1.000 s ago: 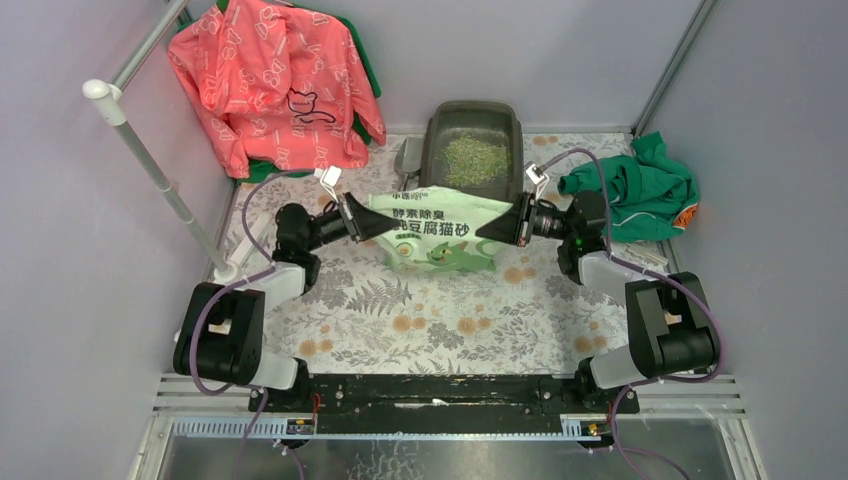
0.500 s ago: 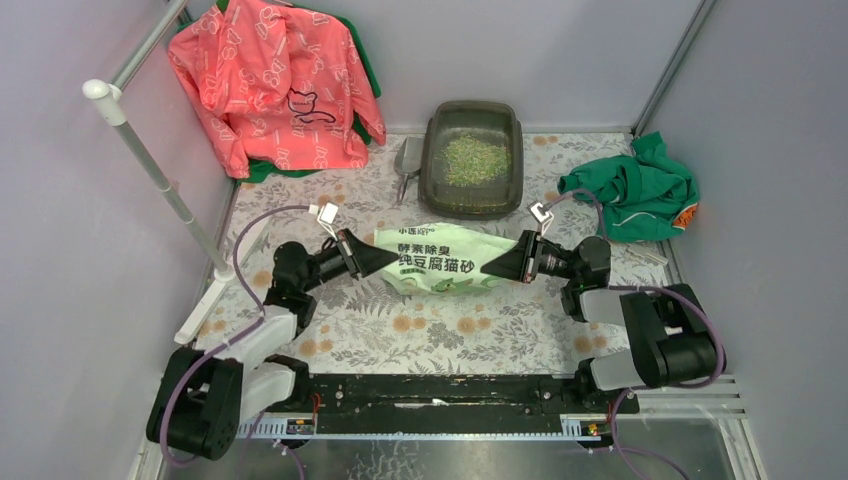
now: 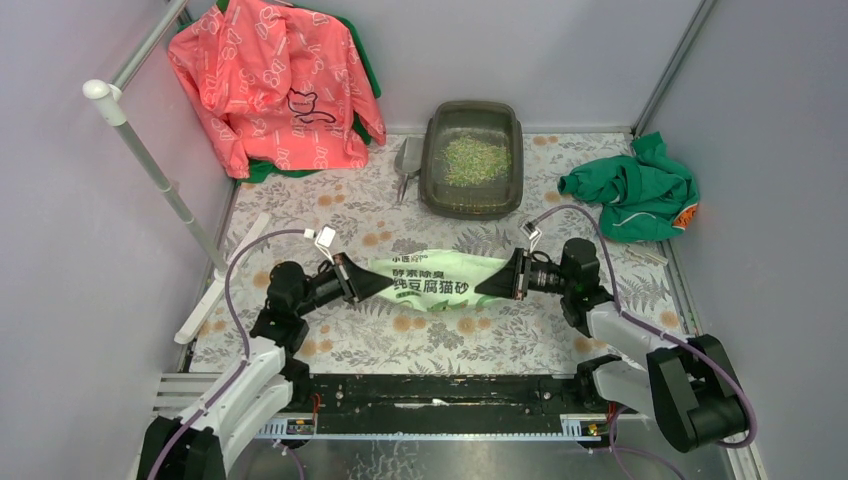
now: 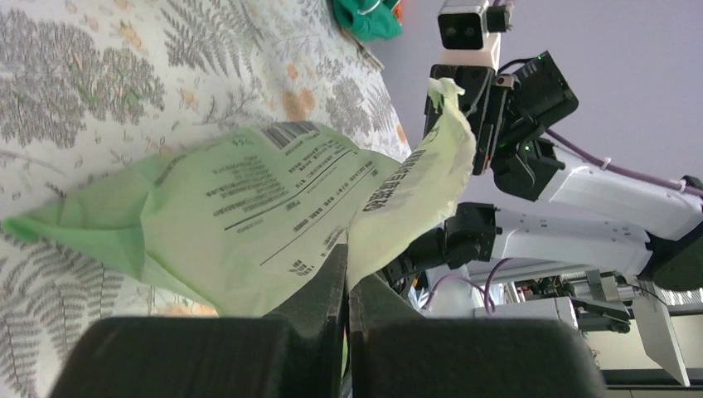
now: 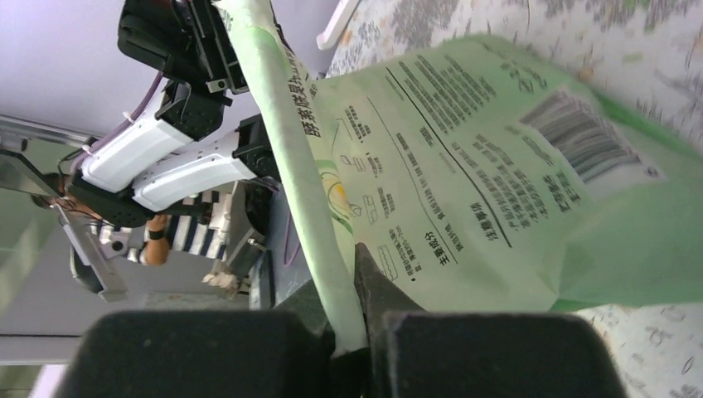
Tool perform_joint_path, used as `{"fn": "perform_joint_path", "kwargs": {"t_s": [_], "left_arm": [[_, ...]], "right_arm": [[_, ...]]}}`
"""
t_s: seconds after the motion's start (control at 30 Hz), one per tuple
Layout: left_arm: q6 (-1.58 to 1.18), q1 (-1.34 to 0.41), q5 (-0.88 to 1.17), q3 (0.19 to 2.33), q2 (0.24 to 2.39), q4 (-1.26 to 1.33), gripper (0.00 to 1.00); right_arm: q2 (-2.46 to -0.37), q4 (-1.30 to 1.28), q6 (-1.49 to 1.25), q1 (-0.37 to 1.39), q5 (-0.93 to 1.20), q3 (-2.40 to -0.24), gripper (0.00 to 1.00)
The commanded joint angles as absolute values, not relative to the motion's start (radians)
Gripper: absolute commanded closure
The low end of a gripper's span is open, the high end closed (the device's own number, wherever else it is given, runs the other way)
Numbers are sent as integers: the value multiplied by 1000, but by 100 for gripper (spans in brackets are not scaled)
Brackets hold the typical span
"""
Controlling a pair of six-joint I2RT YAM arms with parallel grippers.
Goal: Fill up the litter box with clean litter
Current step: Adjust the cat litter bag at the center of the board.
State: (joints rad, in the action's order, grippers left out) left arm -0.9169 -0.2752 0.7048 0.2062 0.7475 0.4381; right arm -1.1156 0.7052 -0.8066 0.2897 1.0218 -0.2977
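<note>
The dark litter box (image 3: 436, 130) stands at the back middle of the table with a heap of pale green clean litter (image 3: 474, 160) inside. A light green printed bag (image 3: 435, 280) hangs stretched between my two grippers, well in front of the box. My left gripper (image 3: 378, 283) is shut on the bag's left end; the bag (image 4: 249, 211) fills the left wrist view. My right gripper (image 3: 490, 285) is shut on the bag's right end, and its edge (image 5: 332, 249) shows pinched in the right wrist view.
A small grey scoop (image 3: 407, 165) lies left of the litter box. A pink jacket (image 3: 275, 85) hangs at the back left, a green garment (image 3: 630, 190) lies at the right. A white pole (image 3: 150, 165) slants along the left wall.
Both grippers have carried the bag toward the near edge, away from the litter box, and lowered it. The bag now looks flatter and more stretched.
</note>
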Motion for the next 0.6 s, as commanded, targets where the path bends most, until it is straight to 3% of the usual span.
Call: {"fn": "perform_joint_path", "kwargs": {"t_s": [0.0,0.57], "left_arm": [[-884,-276,675,170,655,294,96],[-909,-368,612,125,542,138,96]], "right_arm": [[-1165,687,-872,295,1007,-232,100],[-1060,471,-852,295,957,-183,100]]}}
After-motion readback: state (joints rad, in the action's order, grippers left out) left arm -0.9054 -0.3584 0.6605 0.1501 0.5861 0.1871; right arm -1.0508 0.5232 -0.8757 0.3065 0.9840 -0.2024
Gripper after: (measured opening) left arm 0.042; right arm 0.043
